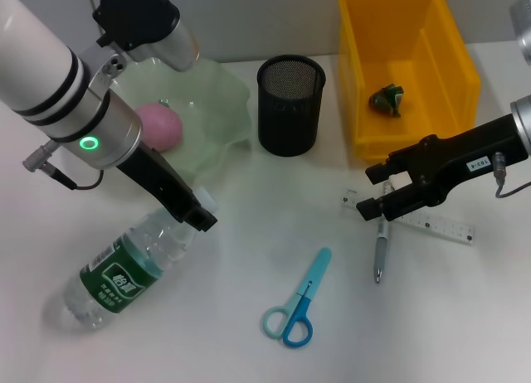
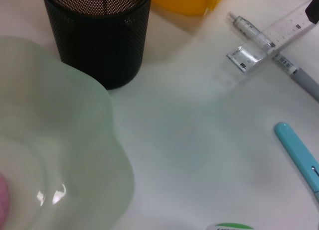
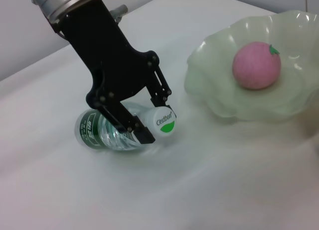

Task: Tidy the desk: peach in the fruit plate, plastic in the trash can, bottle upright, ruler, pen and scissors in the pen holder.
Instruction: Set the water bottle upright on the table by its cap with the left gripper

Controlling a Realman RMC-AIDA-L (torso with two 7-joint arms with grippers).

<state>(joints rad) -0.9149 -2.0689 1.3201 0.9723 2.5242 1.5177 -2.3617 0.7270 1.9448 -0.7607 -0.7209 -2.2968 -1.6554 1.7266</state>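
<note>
The clear bottle (image 1: 124, 271) with a green label lies on its side at the front left. My left gripper (image 1: 202, 215) is shut on its neck just behind the white cap (image 3: 163, 124). A pink peach (image 1: 158, 124) rests in the pale green fruit plate (image 1: 224, 93). Crumpled plastic (image 1: 387, 99) lies in the yellow trash can (image 1: 460, 60). My right gripper (image 1: 373, 190) hangs open over one end of the clear ruler (image 1: 436, 224) and the top of the grey pen (image 1: 380, 250). Blue scissors (image 1: 297, 304) lie at the front centre. The black mesh pen holder (image 1: 290, 105) stands between plate and bin.
The table is white. The plate's rim (image 2: 75, 140) sits close to the pen holder (image 2: 97, 41). The ruler (image 2: 289, 28) crosses the pen (image 2: 259, 38), and the scissors (image 2: 299, 150) lie apart from both.
</note>
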